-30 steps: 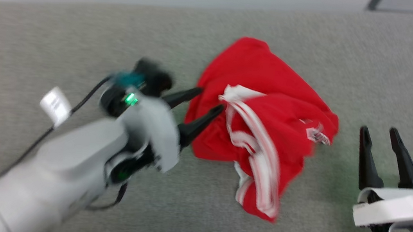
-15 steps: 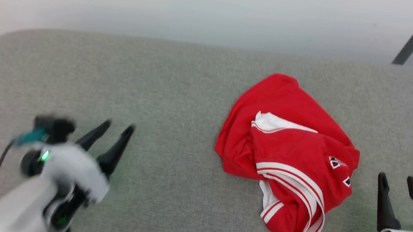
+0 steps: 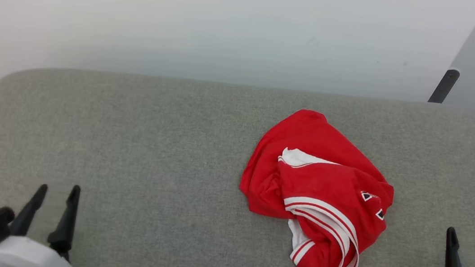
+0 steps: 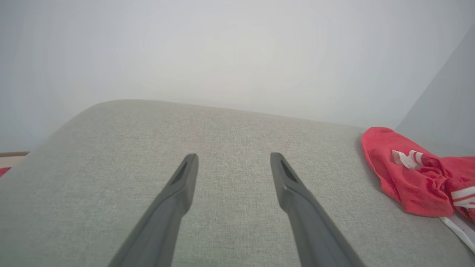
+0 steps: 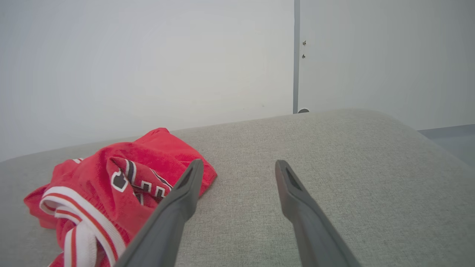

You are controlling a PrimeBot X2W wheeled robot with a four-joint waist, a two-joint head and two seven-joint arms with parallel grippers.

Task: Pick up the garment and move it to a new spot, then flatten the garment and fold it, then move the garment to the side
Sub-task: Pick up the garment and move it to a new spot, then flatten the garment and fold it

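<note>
Closest to me, at the bottom corners of the head view, both tools sit low over the grey fabric bench [image 3: 150, 141]. My left tool [image 3: 60, 188] is at the lower left, its two dark fingers spread apart and holding nothing. In the left wrist view I see bare grey cloth in the gap. My right tool [image 3: 467, 234] is at the lower right, likewise spread wide and empty.

Further out, the garment [image 3: 325, 194] lies crumpled in a heap on the bench, right of centre. It is nearer my right tool than my left and touches neither. It is bright red, with a white patch on top and red-and-white striped trim curling along its near edge. Bits of black, white-outlined lettering show on its right side.

Beyond the garment the bench runs to a rounded far edge. Behind that stands a plain pale wall [image 3: 188, 18], and at the far right a dark post [image 3: 445, 84] against a grey panel.
</note>
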